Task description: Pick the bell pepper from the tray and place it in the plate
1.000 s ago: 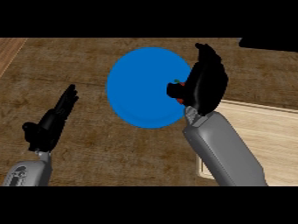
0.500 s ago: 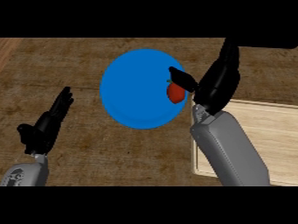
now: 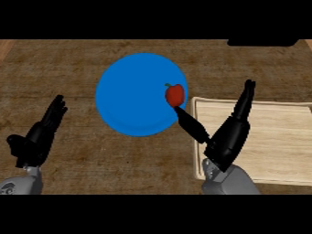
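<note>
Brown tabletop (image 3: 63,68) fills the frame, the wooden tray (image 3: 280,137) at right and the blue plate (image 3: 141,93) in the centre. Right hand (image 3: 229,137) has drawn back over the tray, fingers now spread, thumb tip just touching the bell pepper (image 3: 175,94), which sits released on the plate's right rim. Placement looks done. Left hand (image 3: 40,135) rests open at lower left.

What I can't make out from up here

My right thumb (image 3: 190,122) lies across the left rim of the tray (image 3: 266,137) and reaches to the pepper (image 3: 175,93); I cannot tell whether it touches it. My right hand (image 3: 229,137) hides part of the tray. Both forearms are cut off at the lower edge. A dark shape (image 3: 261,42) at the top is cut off too.
</note>
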### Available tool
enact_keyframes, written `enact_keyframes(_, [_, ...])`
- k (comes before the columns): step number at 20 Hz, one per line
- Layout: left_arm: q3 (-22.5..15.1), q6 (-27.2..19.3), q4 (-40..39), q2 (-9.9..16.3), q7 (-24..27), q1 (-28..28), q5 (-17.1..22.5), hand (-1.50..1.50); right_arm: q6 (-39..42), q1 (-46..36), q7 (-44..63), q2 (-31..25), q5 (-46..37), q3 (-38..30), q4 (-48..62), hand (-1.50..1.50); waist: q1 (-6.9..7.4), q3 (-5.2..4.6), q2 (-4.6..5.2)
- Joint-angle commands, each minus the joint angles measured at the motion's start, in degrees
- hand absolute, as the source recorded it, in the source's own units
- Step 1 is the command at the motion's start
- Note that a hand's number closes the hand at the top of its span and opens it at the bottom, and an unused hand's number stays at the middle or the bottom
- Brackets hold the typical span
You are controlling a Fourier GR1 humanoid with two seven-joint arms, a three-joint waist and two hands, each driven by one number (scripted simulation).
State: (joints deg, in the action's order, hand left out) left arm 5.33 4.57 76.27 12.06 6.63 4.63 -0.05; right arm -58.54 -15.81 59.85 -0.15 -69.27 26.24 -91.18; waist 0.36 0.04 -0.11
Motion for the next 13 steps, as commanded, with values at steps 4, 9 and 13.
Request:
enact_keyframes(4, [-0.2, -1.2, 1.6, -1.1, 0.0, -2.3, -1.1, 0.0, -8.8, 17.9, -6.4, -2.4, 3.1, 9.0, -8.5, -1.5, -0.53, -0.02, 0.03])
enact_keyframes(9, [-1.1, -1.4, 4.9, -2.4, -2.6, -2.7, -1.5, 0.0, -9.7, 21.7, -11.4, -1.0, 4.1, 10.5, -8.3, -1.5, -0.41, -0.03, 0.04])
enact_keyframes(13, [1.3, 0.8, 1.7, -0.4, -0.7, -1.9, -0.4, 0.0, -16.7, 25.6, -16.5, -8.6, 10.8, 11.1, -8.0, -1.5, -0.51, -0.03, 0.07])
